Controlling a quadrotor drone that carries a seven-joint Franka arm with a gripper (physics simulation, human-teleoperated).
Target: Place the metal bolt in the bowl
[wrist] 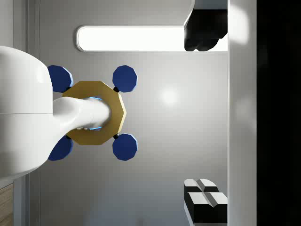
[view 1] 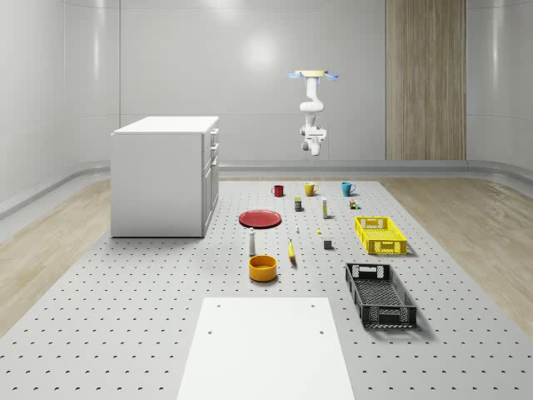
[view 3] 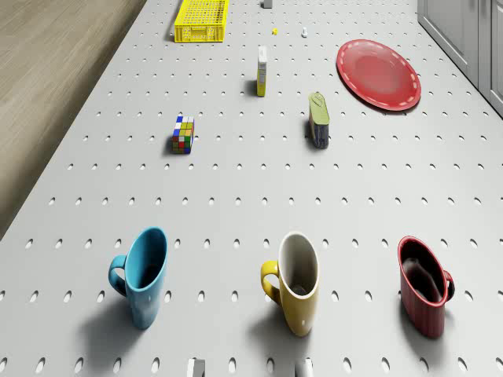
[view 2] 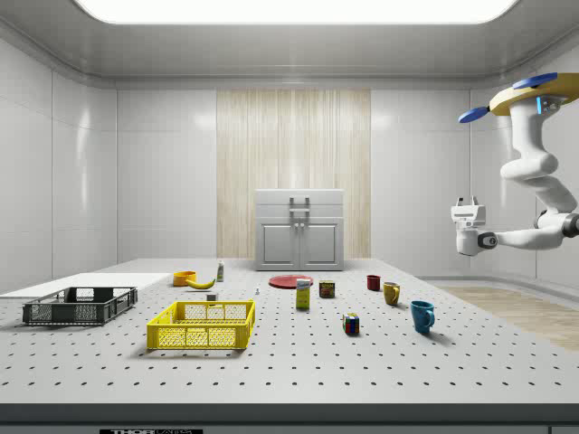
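The metal bolt point(view 1: 298, 230) stands on the tabletop point(view 1: 150, 317), a little beyond the orange bowl point(view 1: 262, 267) and well apart from it, near the red plate point(view 1: 260, 218). Farther from the bowl is a row of three mugs (the yellow mug point(view 1: 310, 189) in the middle). The drone point(view 1: 313, 76) hovers high above that far end. Its gripper point(view 2: 468, 201) points upward, fingers spread, holding nothing.

Grey perforated table point(view 1: 125, 317), dotted with dark holes. Glossy red round plate point(view 1: 261, 218). Orange-yellow round bowl point(view 1: 262, 267). Yellow lattice crate point(view 1: 380, 235), black lattice crate point(view 1: 381, 294). Blue mug point(view 3: 142, 276), yellow mug point(view 3: 295, 281), red mug point(view 3: 424, 285). Multicoloured chequered puzzle cube point(view 3: 183, 134).
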